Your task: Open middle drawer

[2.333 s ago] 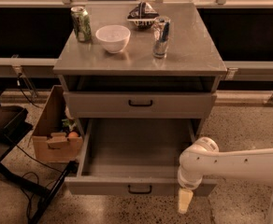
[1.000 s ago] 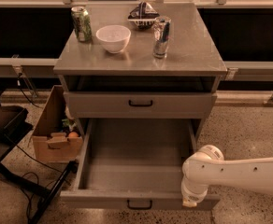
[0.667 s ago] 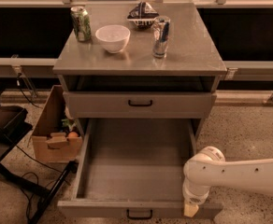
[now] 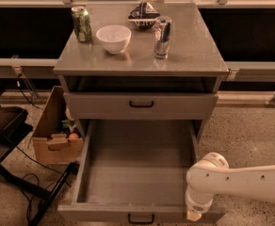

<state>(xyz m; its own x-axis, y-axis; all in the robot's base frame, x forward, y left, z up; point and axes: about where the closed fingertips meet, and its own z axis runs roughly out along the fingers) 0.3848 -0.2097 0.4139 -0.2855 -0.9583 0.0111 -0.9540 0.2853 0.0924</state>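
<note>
Now the middle drawer [image 4: 137,168] stands wide open, its grey box reaching well forward of the tabletop's [image 4: 194,46] front edge. Its inside is plain grey, and its front panel lies at the bottom of the view with a small black handle [image 4: 141,218] at the centre. Above it the top drawer [image 4: 180,106] is shut, below an open gap under the front edge.

The end effector [image 4: 194,214] is low at the right end of the open drawer's front panel, below the tabletop's front right corner. It hangs from a white arm [image 4: 241,182] that comes in from the right. Whether it is clenched or released cannot be told, nor whether it touches the panel.

On the tabletop a green can [image 4: 81,24] stands upright near the rear left corner. A white bowl [image 4: 113,38] sits just right of it, and a silver can [image 4: 162,36] stands upright near the middle. A dark packet [image 4: 143,12] lies by the rear edge. On the floor, left of the cabinet, a cardboard box [image 4: 57,140] sits open.
</note>
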